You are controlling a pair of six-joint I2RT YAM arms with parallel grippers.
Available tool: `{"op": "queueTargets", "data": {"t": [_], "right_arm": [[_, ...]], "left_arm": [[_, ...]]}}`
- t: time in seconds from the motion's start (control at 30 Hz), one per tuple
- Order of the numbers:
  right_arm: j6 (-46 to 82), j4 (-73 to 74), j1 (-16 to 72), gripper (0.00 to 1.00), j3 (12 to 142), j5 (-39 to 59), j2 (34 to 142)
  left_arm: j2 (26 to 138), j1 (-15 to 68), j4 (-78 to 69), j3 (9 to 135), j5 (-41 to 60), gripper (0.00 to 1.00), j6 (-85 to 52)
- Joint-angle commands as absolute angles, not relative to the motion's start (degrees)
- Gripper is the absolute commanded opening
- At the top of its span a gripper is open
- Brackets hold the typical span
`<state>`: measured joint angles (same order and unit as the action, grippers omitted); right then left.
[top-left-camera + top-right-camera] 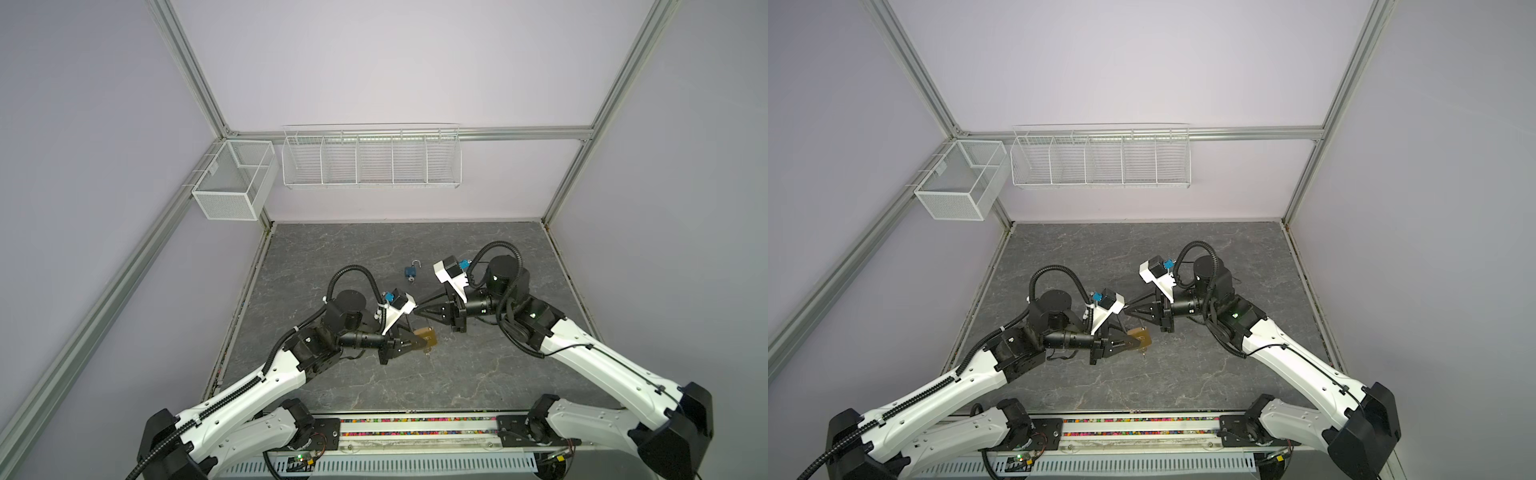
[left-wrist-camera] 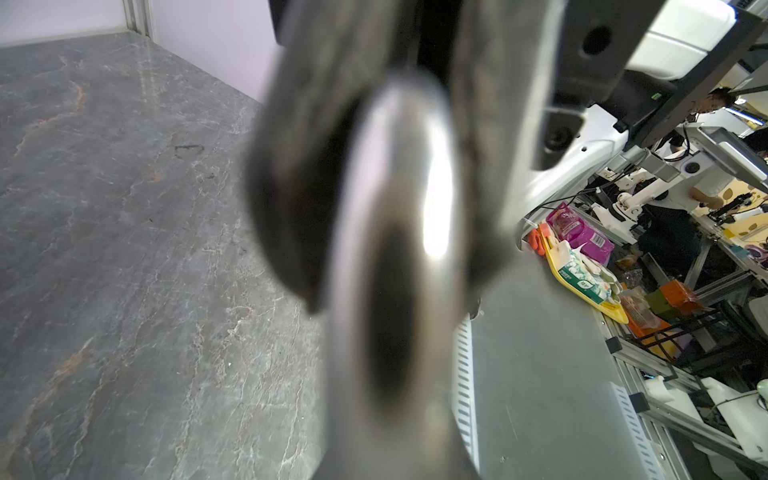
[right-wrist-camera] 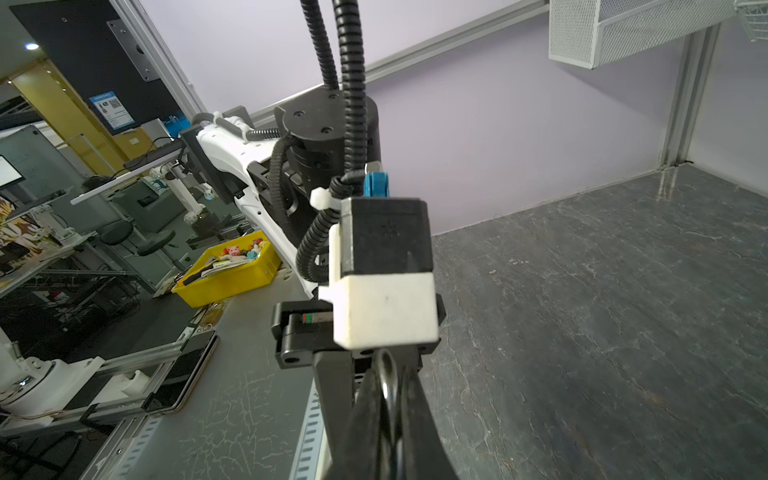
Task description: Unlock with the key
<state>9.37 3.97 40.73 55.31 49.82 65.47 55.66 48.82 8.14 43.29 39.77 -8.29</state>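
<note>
Seen from above in both top views, two white-and-black robot arms meet near the middle of a dark grey, stone-veined surface (image 1: 374,374). The left hand (image 1: 417,341) pinches a squarish brass-coloured padlock (image 1: 428,335) by its body, well above the surface. The padlock does not touch the surface. A small metal key (image 1: 427,352) sticks out of the padlock's edge nearest the robot's base.

The right hand (image 1: 419,310) comes in from the right with its fingers pressed together. Its tip is just behind the padlock and close beside the left arm's wrist camera.

In the right wrist view, a curved, shiny steel shackle (image 3: 387,376) shows as a narrow loop gripped between the two dark fingers (image 3: 365,415). In the left wrist view the same shackle (image 2: 399,249) fills the middle of the picture, large and blurred.

Farther back on the surface, well apart from both hands, lies a small blue padlock (image 1: 411,273). Its silver shackle looks open.

Two white wire baskets hang above the far edge, a square mesh basket (image 1: 232,183) at the corner and a long divided rack (image 1: 372,160) on the back wall.
</note>
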Motion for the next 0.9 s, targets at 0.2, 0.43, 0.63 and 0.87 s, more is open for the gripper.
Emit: {"op": "queueTargets", "data": {"t": [0.2,0.43,0.63,0.87], "right_arm": [[11.0,5.8,40.3,0.06,53.3,42.0,62.1],[16.3,11.5,39.9,0.06,50.7,30.2,57.6],[17.9,13.8,39.8,0.06,48.1,25.9,55.7],[15.9,10.4,39.9,0.31,49.0,20.9,54.8]], "left_arm": [[55.7,47.8,1.4,44.4,36.1,0.0,-7.9],[54.7,47.8,-12.4,38.2,36.3,0.05,-15.1],[54.2,47.7,-21.7,35.3,35.1,0.01,-19.3],[55.4,47.7,-19.6,37.3,32.6,0.0,-19.9]]}}
